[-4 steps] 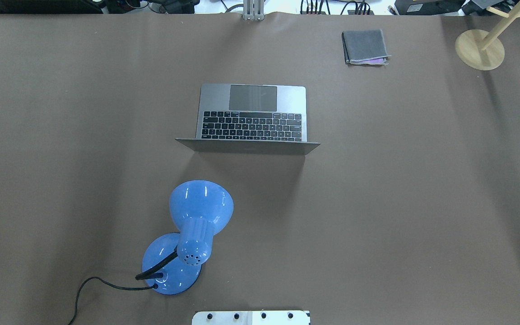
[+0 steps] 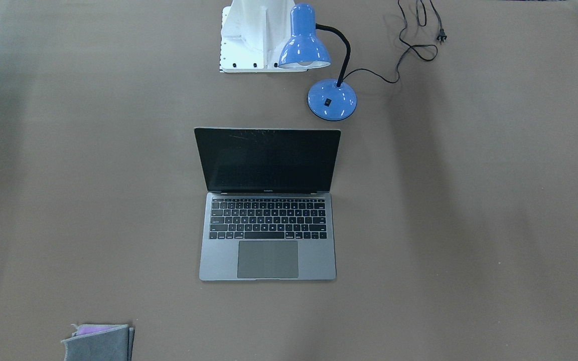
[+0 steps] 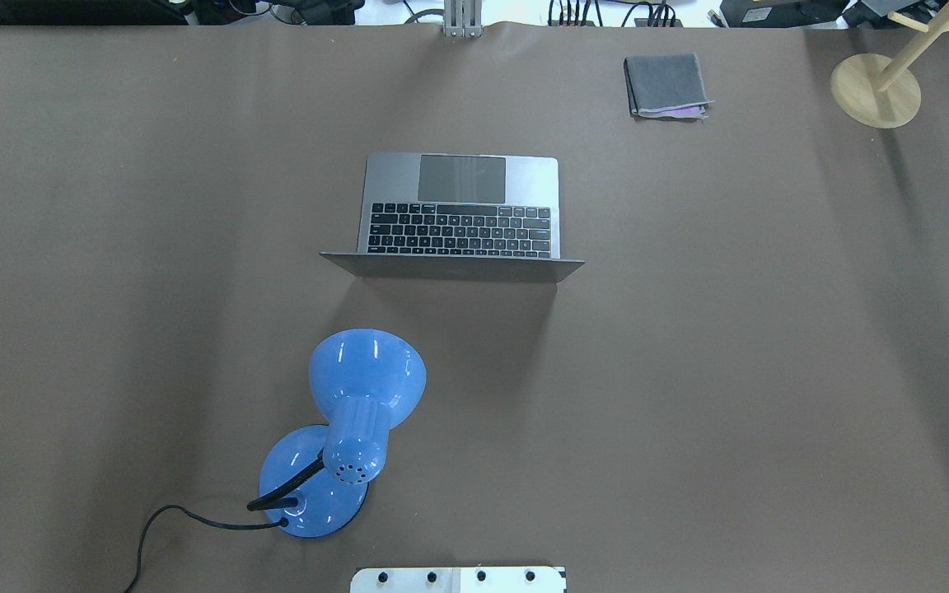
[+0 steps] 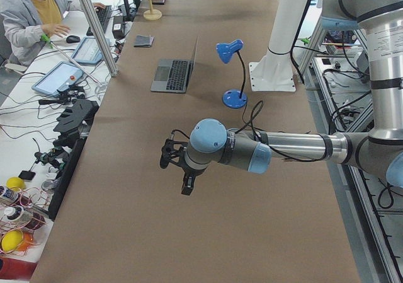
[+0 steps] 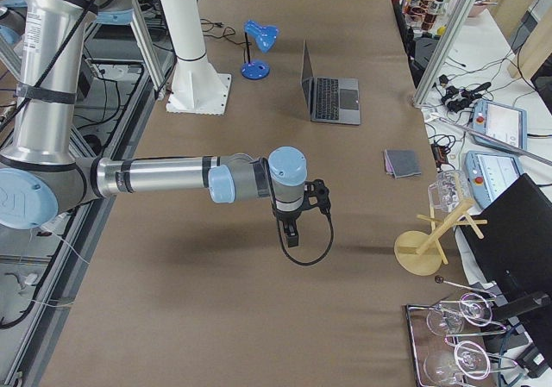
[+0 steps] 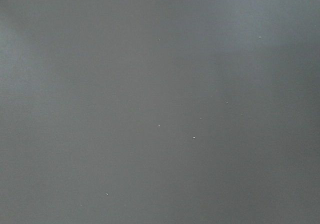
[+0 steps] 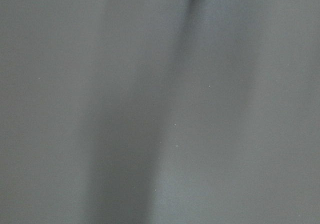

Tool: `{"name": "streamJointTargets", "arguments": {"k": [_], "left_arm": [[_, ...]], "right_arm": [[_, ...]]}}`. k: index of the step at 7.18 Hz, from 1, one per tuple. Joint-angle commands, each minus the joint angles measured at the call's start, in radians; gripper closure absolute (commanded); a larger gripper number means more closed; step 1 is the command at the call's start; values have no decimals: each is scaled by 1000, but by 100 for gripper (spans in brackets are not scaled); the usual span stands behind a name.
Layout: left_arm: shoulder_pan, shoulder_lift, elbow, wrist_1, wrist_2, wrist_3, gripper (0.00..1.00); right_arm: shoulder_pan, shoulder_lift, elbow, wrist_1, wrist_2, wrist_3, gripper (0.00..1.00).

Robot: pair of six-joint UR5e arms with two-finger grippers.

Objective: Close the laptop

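The grey laptop (image 3: 462, 222) stands open in the middle of the brown table, with its lid upright and its keyboard facing away from the robot. In the front-facing view its dark screen (image 2: 268, 159) and black keyboard show. It also shows far off in the exterior left view (image 4: 173, 75) and the exterior right view (image 5: 332, 98). My left gripper (image 4: 179, 169) hangs over bare table, far from the laptop. My right gripper (image 5: 293, 227) does the same at the other end. I cannot tell whether either is open. Both wrist views show only bare table.
A blue desk lamp (image 3: 363, 412) stands between the laptop and the robot base (image 2: 249, 40), and its black cord (image 2: 414, 45) trails aside. A folded grey cloth (image 3: 666, 85) and a wooden stand (image 3: 876, 89) sit at the far right. An operator (image 4: 31, 12) sits beside the table.
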Motion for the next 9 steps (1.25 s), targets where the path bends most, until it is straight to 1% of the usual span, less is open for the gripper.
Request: {"name": "streamJointTargets", "arguments": {"k": [1, 2, 6, 7, 8, 9], "left_arm": [[39, 23, -6, -1, 0, -51, 2], [39, 62, -31, -8, 0, -53, 2], [43, 72, -42, -13, -14, -123, 2], [43, 63, -37, -54, -14, -133, 3], [43, 63, -37, -67, -15, -134, 8], [50, 64, -35, -67, -15, -133, 3]], "right_arm": [[9, -1, 1, -3, -1, 1, 0], [13, -8, 8, -5, -1, 3, 0], [13, -14, 16, -2, 6, 6, 0], [13, -30, 16, 0, 17, 35, 0], [13, -31, 30, 9, 19, 41, 0], [13, -36, 48, 15, 20, 41, 0]]}}
